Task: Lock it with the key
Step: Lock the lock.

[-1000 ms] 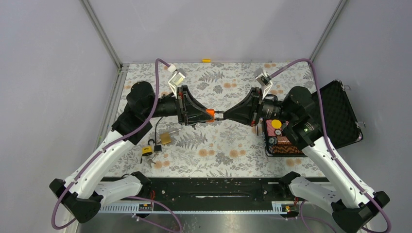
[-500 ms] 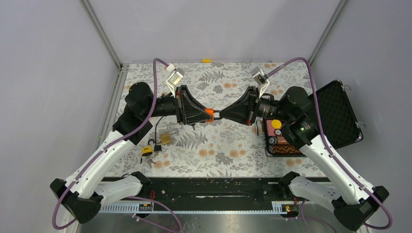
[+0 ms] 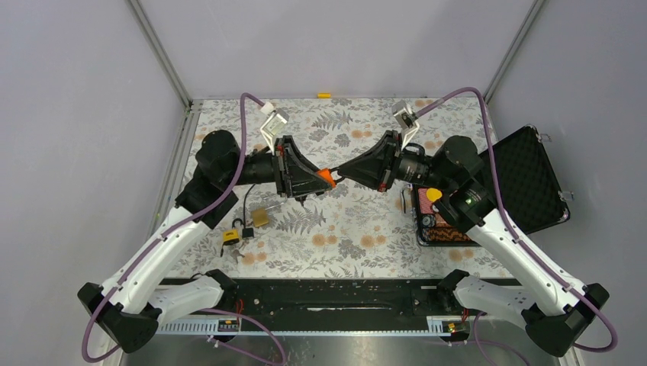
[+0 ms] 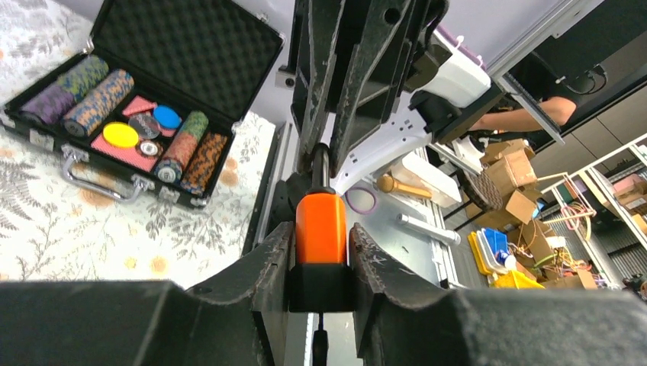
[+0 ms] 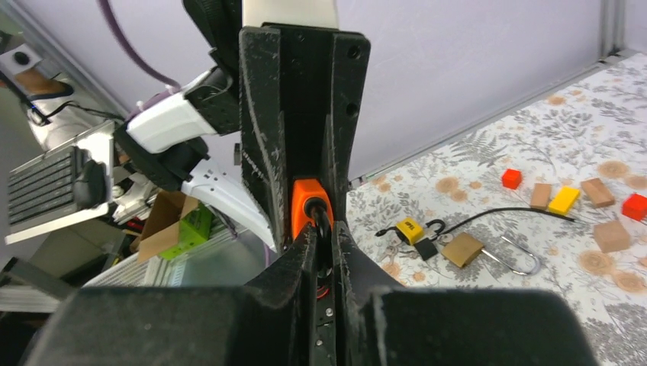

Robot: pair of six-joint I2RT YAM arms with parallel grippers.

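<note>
Floral worktop [image 3: 358, 229] spreads below grey walls. The right tool [image 5: 321, 238] pinches a shackle. Its fingers sit nearly together on a dark piece [image 5: 322, 221] at the orange padlock [image 4: 320, 221]. The left tool [image 3: 326, 177] is clamped on the padlock's body, in mid-air above the worktop's middle.

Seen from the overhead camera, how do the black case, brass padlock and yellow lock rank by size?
1. case, by far the largest
2. brass padlock
3. yellow lock, only slightly smaller than the brass one
</note>
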